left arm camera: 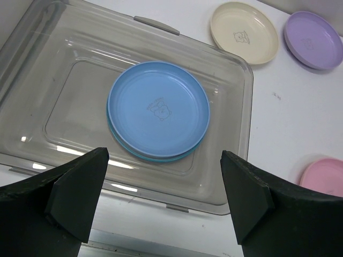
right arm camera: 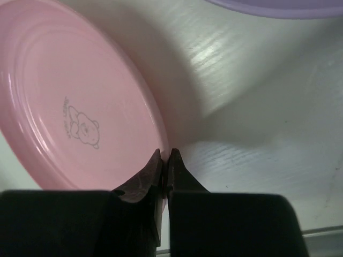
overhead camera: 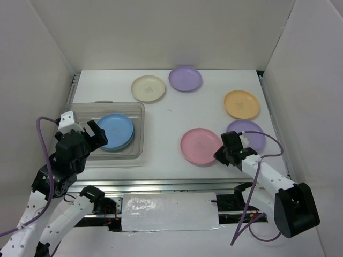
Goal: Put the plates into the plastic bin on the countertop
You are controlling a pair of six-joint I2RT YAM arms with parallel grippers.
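Note:
The clear plastic bin [overhead camera: 135,111] sits at the left of the white countertop [overhead camera: 177,115]. A blue plate [overhead camera: 115,131] lies in it on top of another plate whose edge just shows. My left gripper [overhead camera: 88,136] is open and empty over the bin's near rim [left arm camera: 182,199], with the blue plate [left arm camera: 158,110] ahead of it. My right gripper [overhead camera: 221,154] is shut on the right rim of the pink plate [overhead camera: 198,144], as the right wrist view [right arm camera: 165,160] shows on the pink plate [right arm camera: 64,107]. The strawberry plate is not in view.
A cream plate [overhead camera: 148,88] and a lilac plate [overhead camera: 185,78] lie at the back. An orange plate [overhead camera: 241,104] lies at the right, and a second lilac plate [overhead camera: 252,134] lies just behind my right gripper. White walls enclose three sides.

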